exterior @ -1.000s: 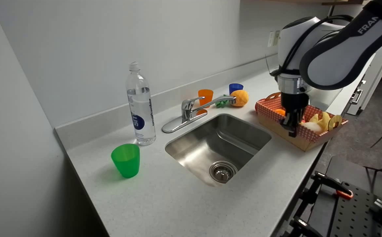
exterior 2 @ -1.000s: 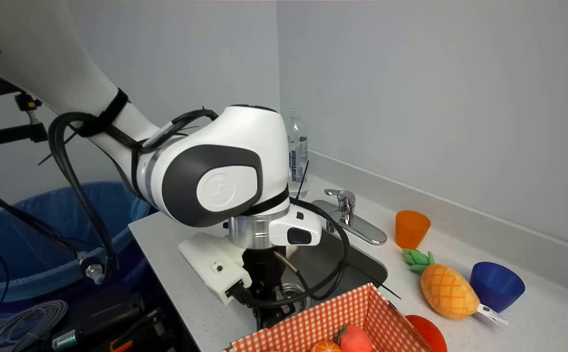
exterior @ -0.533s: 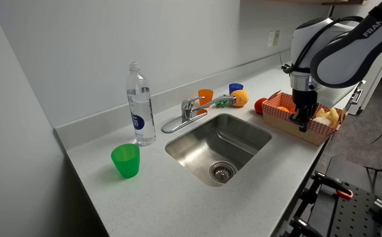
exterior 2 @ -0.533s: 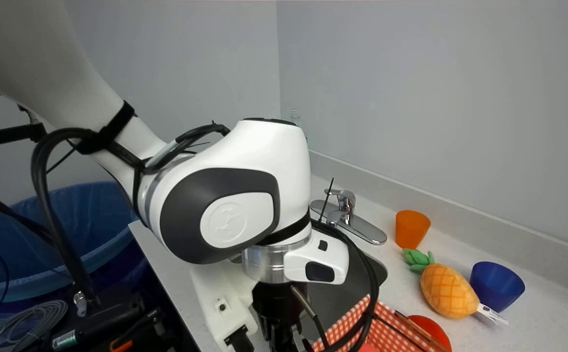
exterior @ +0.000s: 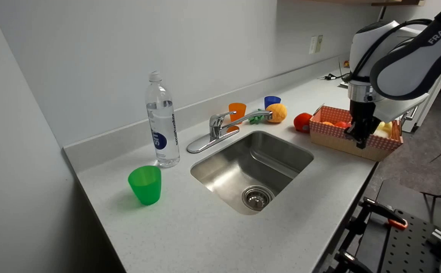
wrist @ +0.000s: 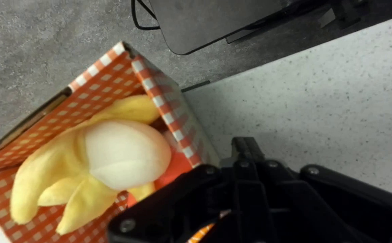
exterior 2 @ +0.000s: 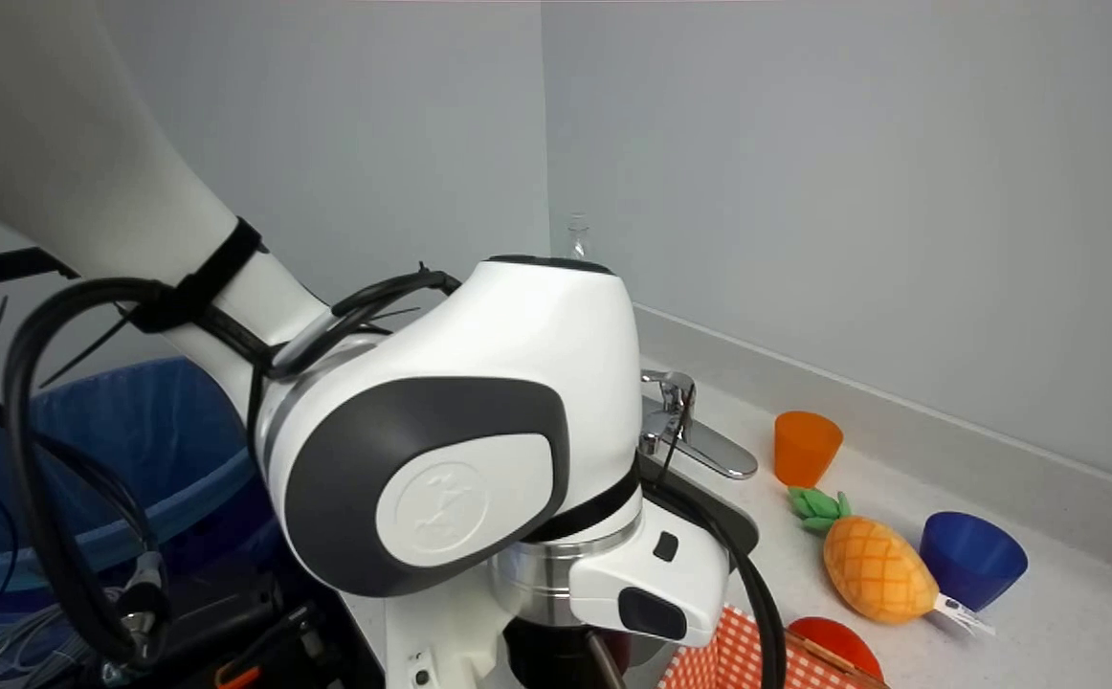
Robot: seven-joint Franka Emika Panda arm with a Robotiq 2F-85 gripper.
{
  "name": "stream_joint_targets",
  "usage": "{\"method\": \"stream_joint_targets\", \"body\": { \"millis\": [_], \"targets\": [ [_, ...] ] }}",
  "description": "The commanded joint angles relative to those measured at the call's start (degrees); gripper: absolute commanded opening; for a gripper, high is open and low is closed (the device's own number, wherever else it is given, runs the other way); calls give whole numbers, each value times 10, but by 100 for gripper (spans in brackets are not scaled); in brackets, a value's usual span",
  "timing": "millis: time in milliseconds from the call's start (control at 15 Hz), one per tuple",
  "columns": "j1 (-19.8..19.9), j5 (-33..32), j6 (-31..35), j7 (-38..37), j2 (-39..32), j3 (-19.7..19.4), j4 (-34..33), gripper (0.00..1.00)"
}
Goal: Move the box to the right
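The box (exterior: 342, 143) is an open cardboard tray with a red-and-white checked lining, standing on the counter beyond the sink at the right in an exterior view. Part of it shows at the bottom of an exterior view (exterior 2: 738, 655), mostly hidden behind the arm. In the wrist view the box (wrist: 164, 108) fills the left side and holds a yellow-and-white plush banana (wrist: 125, 155) and red and orange toys. My gripper (exterior: 361, 145) is low, just outside the box's sink-side wall. In the wrist view its fingertips (wrist: 247, 145) are together with nothing visible between them; contact with the wall is unclear.
A red ball (exterior: 303, 122) lies beside the box's far end. A plush pineapple (exterior 2: 877, 569), blue cup (exterior 2: 972, 560) and orange cup (exterior 2: 805, 448) stand near the wall. The sink (exterior: 220, 178), faucet (exterior: 216, 131), bottle (exterior: 162, 125) and green cup (exterior: 146, 185) are nearer. The counter's edge (wrist: 283, 60) runs close by.
The box has slid along the counter away from the sink and turned a little. The arm and gripper have moved the same way. More of the red ball now shows in an exterior view.
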State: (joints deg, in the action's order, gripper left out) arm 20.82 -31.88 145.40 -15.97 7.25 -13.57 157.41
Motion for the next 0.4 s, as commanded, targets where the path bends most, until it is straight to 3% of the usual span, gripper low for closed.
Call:
{"method": "stream_joint_targets", "body": {
  "millis": [0,67,133,267,333],
  "targets": [
    [2,-7,14,-22,-2,-2,-1,26],
    [0,-3,10,-22,0,0,-1,27],
    [-1,1,-2,-6,1,-1,-1,9],
    [-1,1,-2,-7,1,-1,-1,25],
    [-1,1,-2,-7,1,-1,-1,27]
  ]
}}
